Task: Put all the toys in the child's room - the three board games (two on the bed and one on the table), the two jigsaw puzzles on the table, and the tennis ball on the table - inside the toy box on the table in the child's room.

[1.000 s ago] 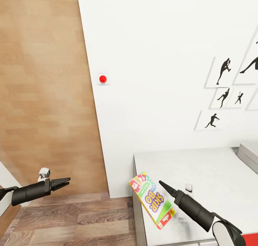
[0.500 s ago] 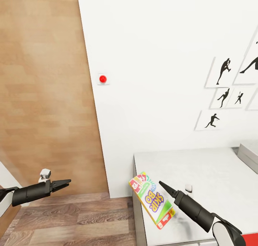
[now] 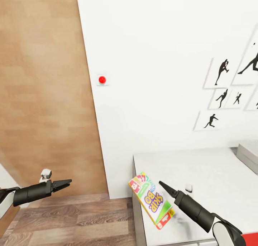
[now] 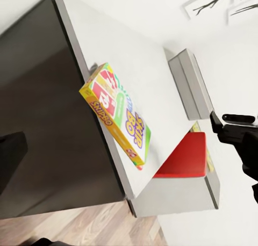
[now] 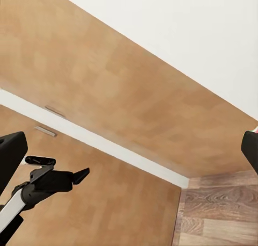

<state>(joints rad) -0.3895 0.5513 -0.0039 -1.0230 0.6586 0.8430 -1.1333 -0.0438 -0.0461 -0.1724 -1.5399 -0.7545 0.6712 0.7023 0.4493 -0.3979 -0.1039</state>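
In the head view a table point(image 3: 215, 167) fills the 4 to 5 o'clock part, set against the wall point(image 3: 154, 41) behind it. A card game box point(image 3: 151, 200) lies on the table's near left corner, overhanging the left edge. The right gripper point(image 3: 162, 184) hangs over the table just right of the box, at 5 o'clock. Its small white wrist camera sits just beyond it. A tray point(image 3: 249, 154) rests on the table at 3 o'clock, below the pictures point(image 3: 229, 91) on the wall. The left gripper point(image 3: 68, 183) is at 8 o'clock over the floor point(image 3: 71, 217), before the door point(image 3: 43, 95)
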